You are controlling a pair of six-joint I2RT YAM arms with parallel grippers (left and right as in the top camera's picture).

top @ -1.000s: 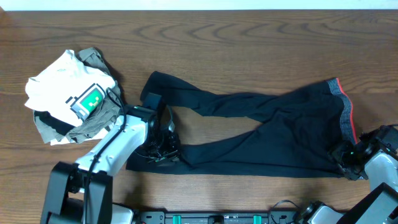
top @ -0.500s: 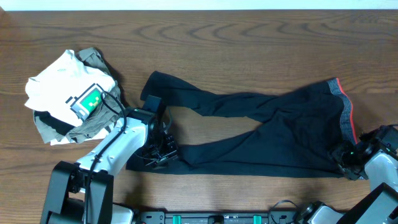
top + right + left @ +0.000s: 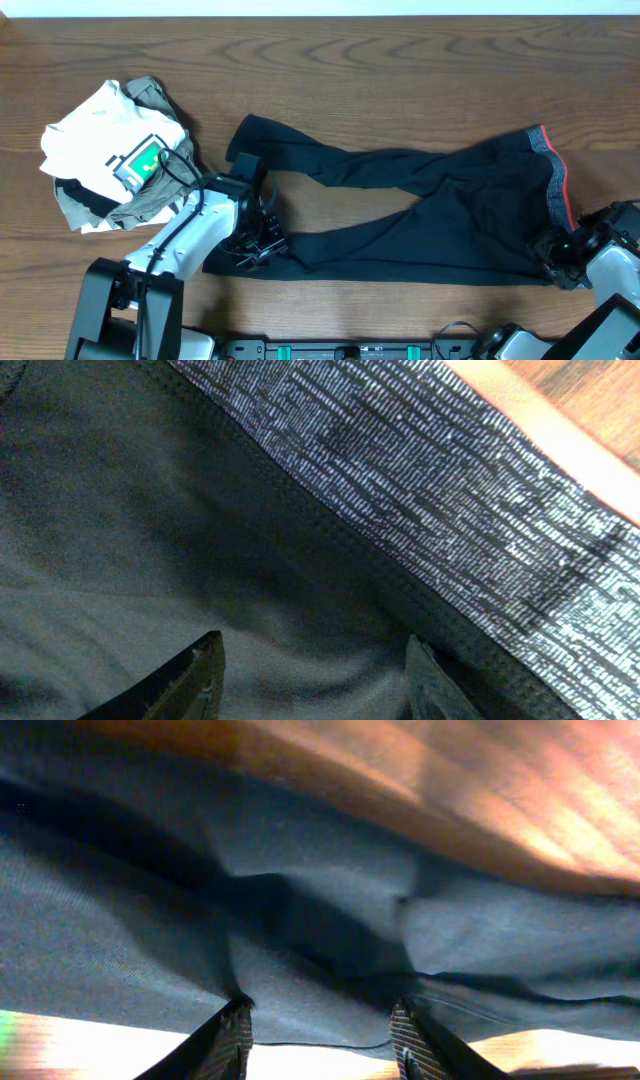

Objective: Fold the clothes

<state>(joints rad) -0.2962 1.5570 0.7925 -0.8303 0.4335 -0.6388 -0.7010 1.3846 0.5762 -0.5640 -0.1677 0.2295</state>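
Note:
The clothes, long black pants (image 3: pixel 420 210), lie spread flat across the table, legs to the left and the grey waistband (image 3: pixel 556 185) with its red edge to the right. My left gripper (image 3: pixel 255 240) sits at the end of the near leg. In the left wrist view its jaws stand apart, left gripper (image 3: pixel 320 1040) over the hem of the black fabric (image 3: pixel 300 890), gripping nothing. My right gripper (image 3: pixel 553 252) rests at the near corner of the waist. In its own view the right gripper (image 3: pixel 315 680) is open over black cloth, beside the grey waistband (image 3: pixel 440 490).
A white T-shirt (image 3: pixel 100 135) with a green-and-blue graphic lies crumpled at the left on an olive garment (image 3: pixel 150 198), close behind my left arm. Bare wooden table (image 3: pixel 400 70) stretches behind the pants. The arm bases stand along the front edge.
My left gripper's jaws have spread apart and it has shifted slightly left and toward the front edge along the near leg. The right arm and the pants' waist have not moved.

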